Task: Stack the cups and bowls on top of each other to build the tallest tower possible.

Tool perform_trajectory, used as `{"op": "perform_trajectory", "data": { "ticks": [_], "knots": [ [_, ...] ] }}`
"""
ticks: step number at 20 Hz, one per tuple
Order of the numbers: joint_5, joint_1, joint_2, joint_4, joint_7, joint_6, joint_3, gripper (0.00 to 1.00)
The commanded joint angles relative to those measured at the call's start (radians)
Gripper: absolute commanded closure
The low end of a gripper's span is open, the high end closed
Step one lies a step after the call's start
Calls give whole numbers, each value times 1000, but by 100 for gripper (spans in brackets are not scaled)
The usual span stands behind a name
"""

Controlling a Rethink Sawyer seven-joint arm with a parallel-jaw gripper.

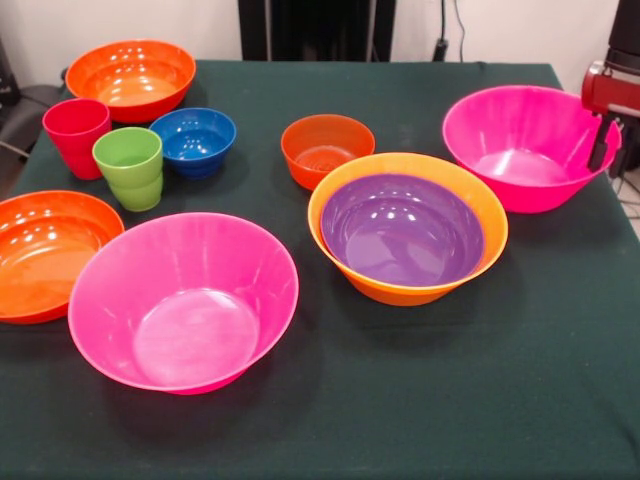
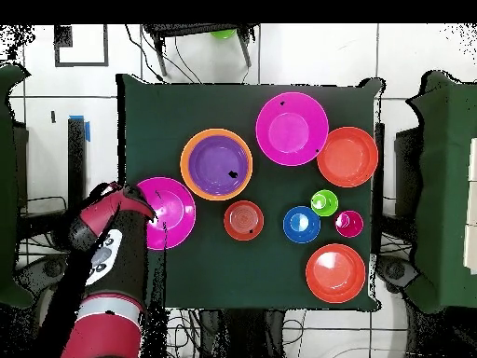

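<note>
My gripper [image 1: 603,143] hangs at the right edge of the front view, at the outer rim of a large hot pink bowl [image 1: 520,140]. In the overhead view the arm covers that bowl's [image 2: 177,210] left edge, with the gripper [image 2: 147,207] over it. A second hot pink bowl [image 1: 185,300] stands upright at the front. The purple bowl [image 1: 400,228] sits nested in the large orange bowl [image 1: 400,290]. The small red-orange bowl [image 1: 327,150], small blue bowl [image 1: 193,140], red cup [image 1: 77,135] and lime green cup [image 1: 130,165] stand apart. No tower with an upturned base shows.
Two shallow red-orange bowls stand at the table's edges, one at the back left [image 1: 130,78] and one at the left [image 1: 45,250]. The dark green table cloth [image 1: 480,400] ends close behind the gripper. Chairs stand around the table in the overhead view.
</note>
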Motion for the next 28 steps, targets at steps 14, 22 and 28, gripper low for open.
{"op": "perform_trajectory", "data": {
  "ticks": [14, 22, 28],
  "knots": [
    [-107, -205, -161, 334, -65, -253, 309, 100],
    [-113, -238, -212, 390, -45, -258, 349, 100],
    [-85, -270, -273, 433, -31, -235, 411, 100]
  ]
}}
